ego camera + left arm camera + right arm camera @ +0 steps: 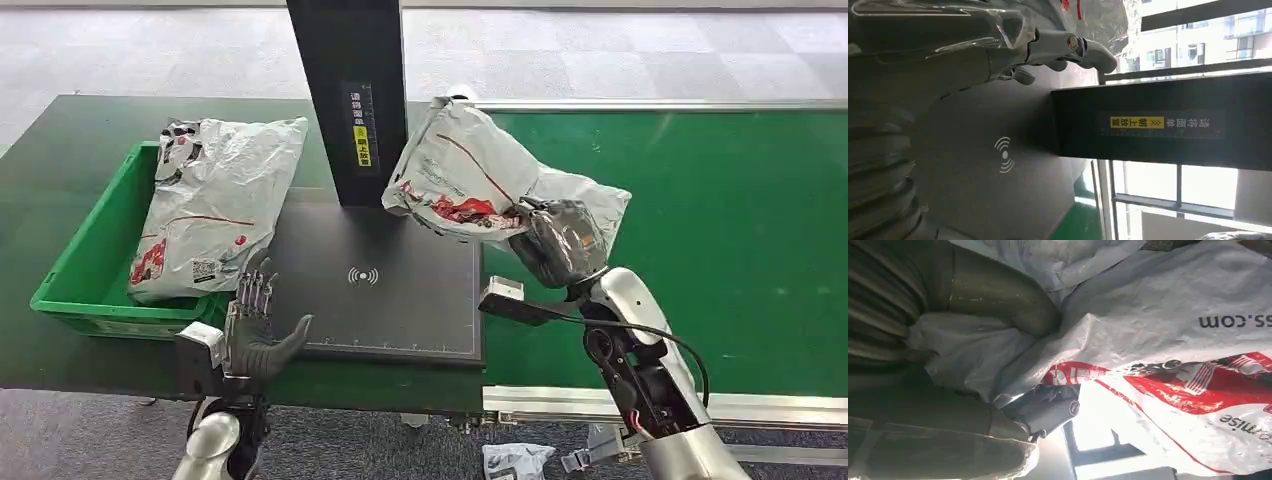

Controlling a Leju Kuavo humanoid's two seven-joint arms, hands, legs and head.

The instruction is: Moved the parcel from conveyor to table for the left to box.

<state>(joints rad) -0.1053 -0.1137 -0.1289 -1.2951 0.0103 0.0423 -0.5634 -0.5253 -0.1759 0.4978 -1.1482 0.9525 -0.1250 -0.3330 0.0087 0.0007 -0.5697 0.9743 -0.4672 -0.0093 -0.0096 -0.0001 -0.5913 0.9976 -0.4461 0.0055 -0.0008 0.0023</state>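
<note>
The right hand (556,243) grips the parcel (475,175) aloft, above the dark scanner pad's (400,300) far corner. Best lower it flat onto the pad — clear of the black post (348,90) — within reach of the spread, empty left hand (255,325).

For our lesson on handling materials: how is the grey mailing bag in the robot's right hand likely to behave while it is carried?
Probably floppy: the mailing bag creases and bulges unevenly where the right hand holds one end. Likely light for its size, since that one-ended hold keeps it aloft. Its glossy plastic skin may be slippery.
</note>
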